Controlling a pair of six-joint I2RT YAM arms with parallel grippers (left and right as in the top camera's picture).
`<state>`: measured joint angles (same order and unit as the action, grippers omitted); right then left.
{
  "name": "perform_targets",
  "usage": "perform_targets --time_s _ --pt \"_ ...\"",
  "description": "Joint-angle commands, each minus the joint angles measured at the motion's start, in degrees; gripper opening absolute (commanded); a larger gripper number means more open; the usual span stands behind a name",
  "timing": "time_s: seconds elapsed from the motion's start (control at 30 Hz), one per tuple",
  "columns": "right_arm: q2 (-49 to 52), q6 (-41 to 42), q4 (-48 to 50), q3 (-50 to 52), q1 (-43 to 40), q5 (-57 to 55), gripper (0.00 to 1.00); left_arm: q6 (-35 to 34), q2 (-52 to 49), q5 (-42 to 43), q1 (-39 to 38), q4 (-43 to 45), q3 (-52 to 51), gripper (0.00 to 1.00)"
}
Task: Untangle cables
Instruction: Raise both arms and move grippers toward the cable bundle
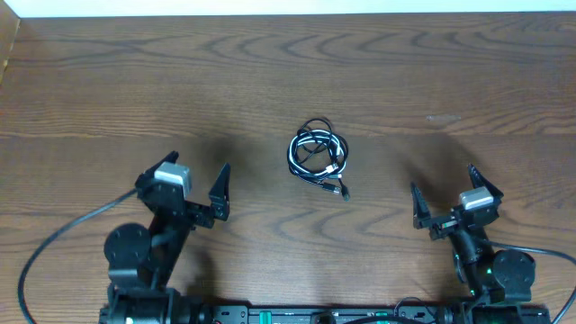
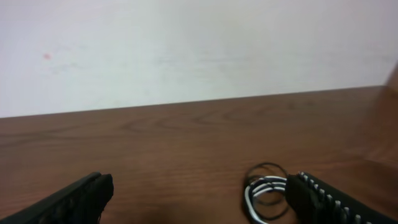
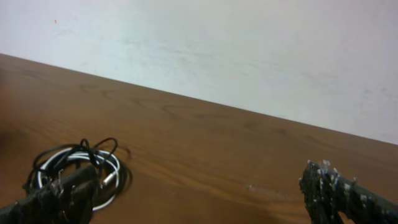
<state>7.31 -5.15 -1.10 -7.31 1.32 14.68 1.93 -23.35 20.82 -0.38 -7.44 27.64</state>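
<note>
Dark brown wood-grain table (image 1: pixel 270 72), plain white wall (image 2: pixel 186 50) behind, seemingly faintly scuffed, soft even light

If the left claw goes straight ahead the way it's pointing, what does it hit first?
Likely the white wall: the left claw points past the cable tangle, which lies to its right. Whether its right finger might brush the tangle can't be told; depth is unclear.
</note>
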Motion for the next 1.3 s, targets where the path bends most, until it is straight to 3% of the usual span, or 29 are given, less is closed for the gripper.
perform_targets --time_s 0.0,0.23,0.6,0.83,1.27 --pt "4.85 0.83 0.00 -5.11 0.17 1.95 0.99 -0.74 -4.85 4.33 -0.02 -0.07 3.28 0.94" --pt "16.09 4.24 -1.46 -12.68 0.17 4.59 0.99 -1.29 -15.43 5.64 -0.02 -4.85 10.84 0.94" --pt "34.45 5.11 -6.60 -27.04 0.15 5.03 0.99 -1.07 -34.36 5.55 -0.02 -21.35 30.08 0.94" --pt "46.14 5.60 -11.08 -37.53 -2.10 10.47 0.99 3.04 -44.39 5.53 -0.02 -32.74 43.17 0.94" --pt "66.42 3.91 -33.48 -60.72 -5.46 14.19 0.99 3.45 -62.79 5.66 -0.02 -49.62 65.13 0.94"
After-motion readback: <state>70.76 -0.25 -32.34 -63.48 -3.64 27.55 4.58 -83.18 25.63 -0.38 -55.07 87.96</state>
